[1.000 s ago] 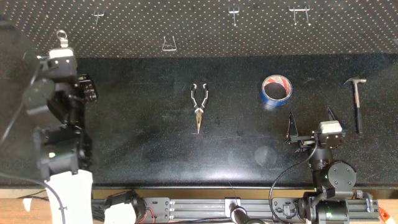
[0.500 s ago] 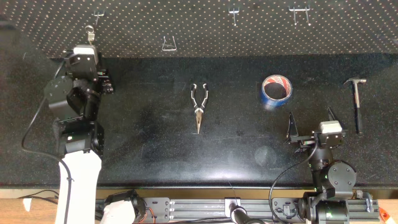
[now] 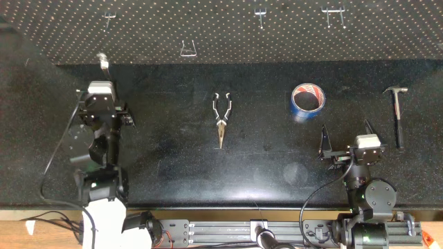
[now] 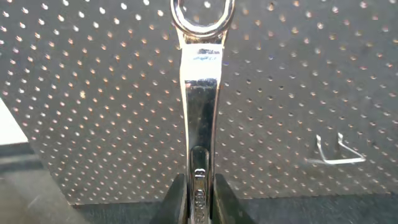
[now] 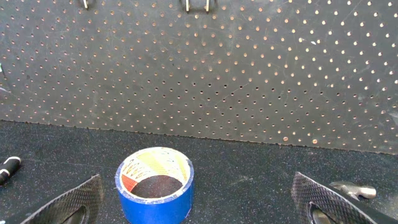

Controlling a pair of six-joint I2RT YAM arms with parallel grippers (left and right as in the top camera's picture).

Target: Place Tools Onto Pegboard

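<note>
- The wrench (image 4: 199,106) is clamped by its lower shank in my left gripper (image 4: 198,200). Its long axis points to 12 o'clock, ring end leading, close before the pegboard (image 3: 208,28).
- I judge the empty hook (image 3: 109,18) at 12 o'clock from the ring to be the nearest target; the ring has to come up to it.
- The right gripper (image 3: 345,131) is spread wide and empty, low over the tabletop (image 3: 173,152). The tape (image 3: 307,100) lies at its 11 o'clock.
</note>
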